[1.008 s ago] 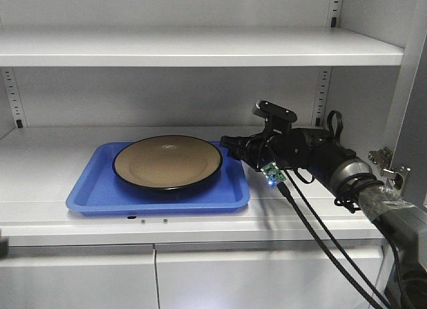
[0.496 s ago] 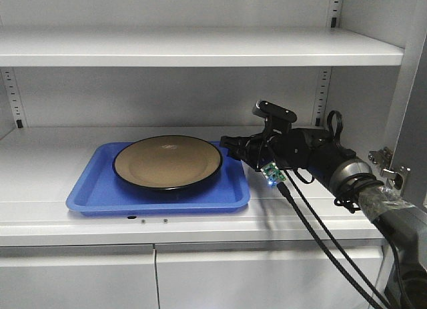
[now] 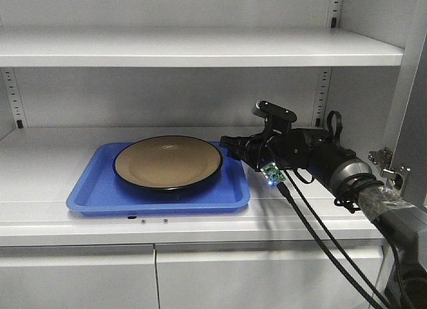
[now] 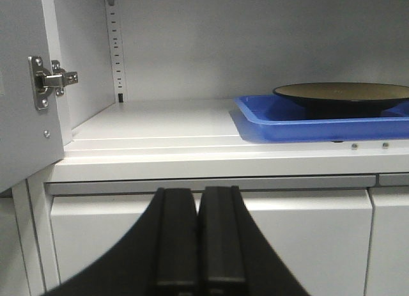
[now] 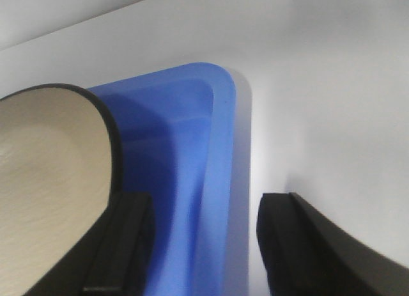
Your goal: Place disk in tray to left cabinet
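Observation:
The tan disk (image 3: 167, 162) with its black rim lies flat in the blue tray (image 3: 93, 189), which rests on the left cabinet's middle shelf (image 3: 40, 155). My right gripper (image 3: 230, 147) is at the tray's right end and stands open. In the right wrist view the right gripper (image 5: 204, 203) straddles the tray rim (image 5: 220, 149), one finger inside next to the disk (image 5: 45, 168), the other over the shelf. My left gripper (image 4: 199, 200) is shut on nothing, in front of the lower doors and below the shelf edge, with the tray (image 4: 307, 126) and disk (image 4: 345, 93) up to its right.
An upper shelf (image 3: 200, 49) hangs over the tray. A hinged door with a metal hinge (image 3: 390, 169) stands at the right, close to my right arm. Black cables (image 3: 320, 235) trail from the arm. Another door hinge (image 4: 48, 82) is at the left side.

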You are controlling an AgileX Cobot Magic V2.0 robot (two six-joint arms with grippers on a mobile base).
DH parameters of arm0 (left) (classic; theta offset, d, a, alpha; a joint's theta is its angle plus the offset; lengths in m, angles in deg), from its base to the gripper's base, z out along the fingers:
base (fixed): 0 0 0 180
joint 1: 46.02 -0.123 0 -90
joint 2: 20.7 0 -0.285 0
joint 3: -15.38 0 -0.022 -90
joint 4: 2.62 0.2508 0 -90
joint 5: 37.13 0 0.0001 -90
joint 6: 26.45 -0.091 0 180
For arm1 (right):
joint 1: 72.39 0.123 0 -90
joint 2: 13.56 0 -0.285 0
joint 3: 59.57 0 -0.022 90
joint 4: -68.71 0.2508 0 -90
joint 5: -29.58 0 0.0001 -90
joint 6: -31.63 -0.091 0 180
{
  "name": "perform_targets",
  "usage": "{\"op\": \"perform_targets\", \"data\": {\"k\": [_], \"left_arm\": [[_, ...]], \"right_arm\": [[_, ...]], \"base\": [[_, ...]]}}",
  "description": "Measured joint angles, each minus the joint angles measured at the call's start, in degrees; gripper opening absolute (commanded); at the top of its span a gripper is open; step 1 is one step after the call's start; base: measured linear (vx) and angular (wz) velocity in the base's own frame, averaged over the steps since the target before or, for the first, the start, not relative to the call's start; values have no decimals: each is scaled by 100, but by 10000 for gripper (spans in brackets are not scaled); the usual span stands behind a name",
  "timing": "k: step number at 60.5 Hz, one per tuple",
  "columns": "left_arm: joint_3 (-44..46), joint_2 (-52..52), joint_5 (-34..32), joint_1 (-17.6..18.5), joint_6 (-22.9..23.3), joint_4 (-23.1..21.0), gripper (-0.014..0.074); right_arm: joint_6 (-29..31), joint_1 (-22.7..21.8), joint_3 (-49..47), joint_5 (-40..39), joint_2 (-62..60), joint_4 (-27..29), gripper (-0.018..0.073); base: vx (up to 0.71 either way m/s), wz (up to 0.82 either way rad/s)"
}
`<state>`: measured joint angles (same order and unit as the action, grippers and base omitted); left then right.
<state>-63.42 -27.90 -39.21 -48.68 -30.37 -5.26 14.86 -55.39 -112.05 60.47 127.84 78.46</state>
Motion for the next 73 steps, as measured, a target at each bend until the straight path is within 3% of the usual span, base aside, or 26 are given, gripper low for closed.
{"op": "perform_targets", "data": {"k": [60, 73], "left_arm": [[0, 5, 0, 0, 0, 0, -8], [0, 5, 0, 0, 0, 0, -8]], "right_arm": [[90, -98, 0, 6, -7, 19, 428], [717, -360, 0, 617, -339, -4, 372]], "base": [[0, 0], [0, 0]]}}
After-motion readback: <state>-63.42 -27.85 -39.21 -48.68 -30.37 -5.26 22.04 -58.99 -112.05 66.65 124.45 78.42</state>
